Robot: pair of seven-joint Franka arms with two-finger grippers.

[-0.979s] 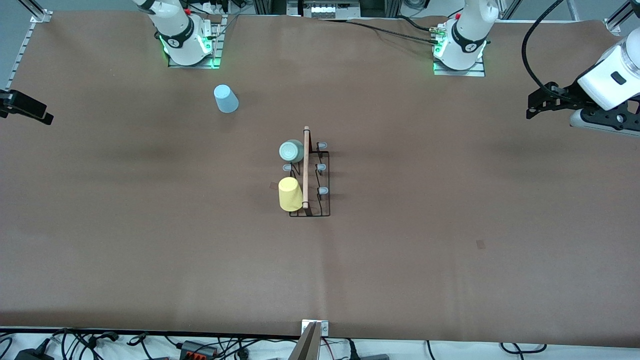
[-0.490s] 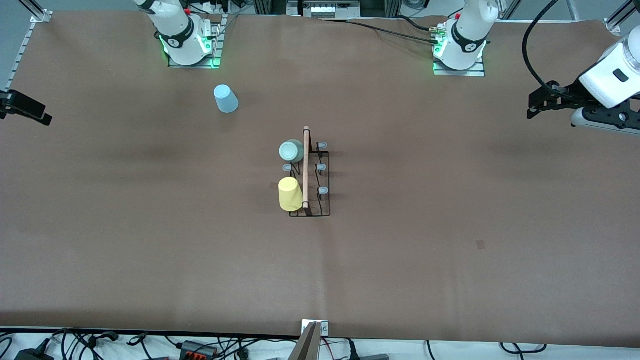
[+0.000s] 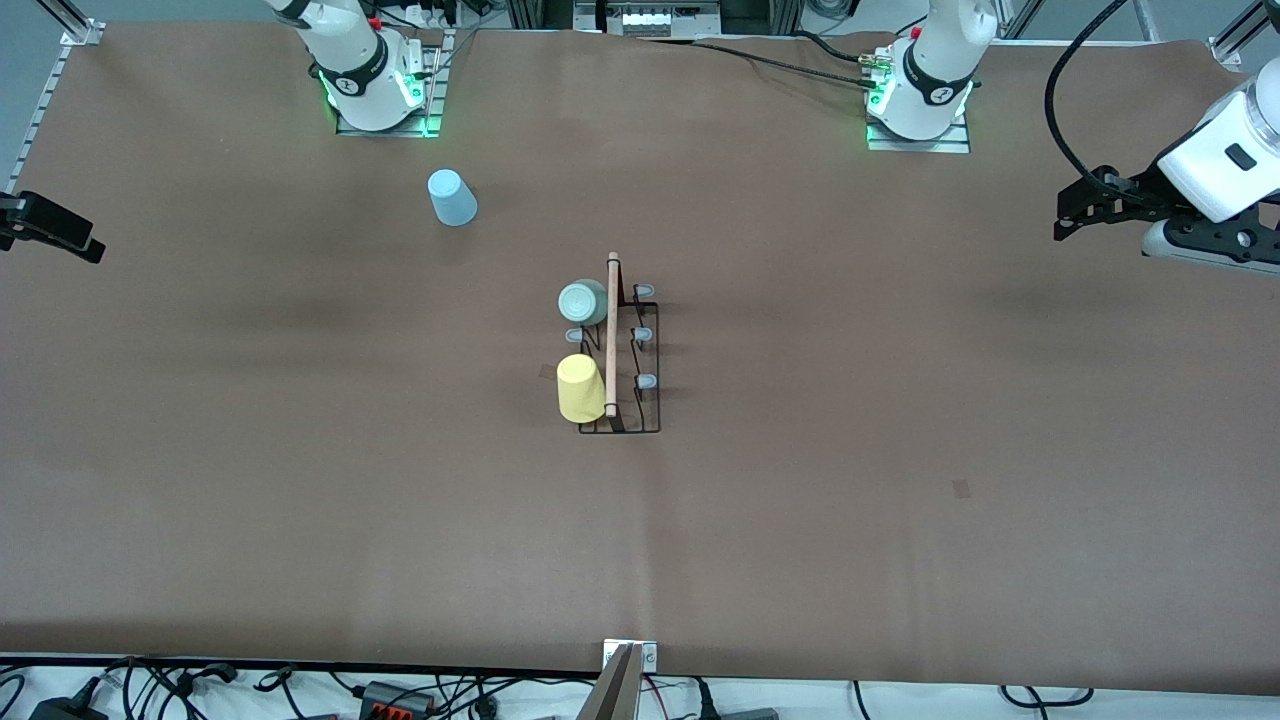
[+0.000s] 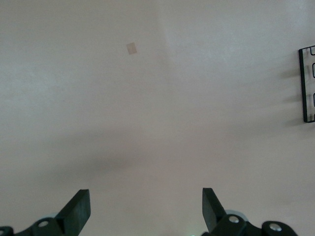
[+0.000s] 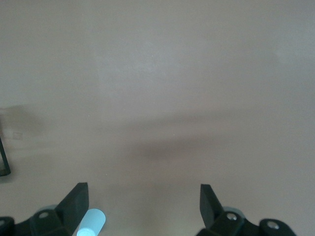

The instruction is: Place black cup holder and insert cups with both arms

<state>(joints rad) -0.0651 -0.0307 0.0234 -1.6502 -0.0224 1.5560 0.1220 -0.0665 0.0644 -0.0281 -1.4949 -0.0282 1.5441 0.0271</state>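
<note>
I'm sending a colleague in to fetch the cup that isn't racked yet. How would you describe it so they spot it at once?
Start at the black cup holder mid-table, where the yellow cup and the mint green cup sit on pegs. Look farther from the front camera, toward the right arm's base: the light blue cup stands there upside down on the bare table. It is the only blue one and the only one off the rack.

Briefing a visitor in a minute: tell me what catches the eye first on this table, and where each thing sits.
The black cup holder stands mid-table with a mint cup and a yellow cup on its pegs on the side toward the right arm's end. A light blue cup stands alone near the right arm's base. The left gripper and right gripper hang open over bare table at opposite ends.
</note>
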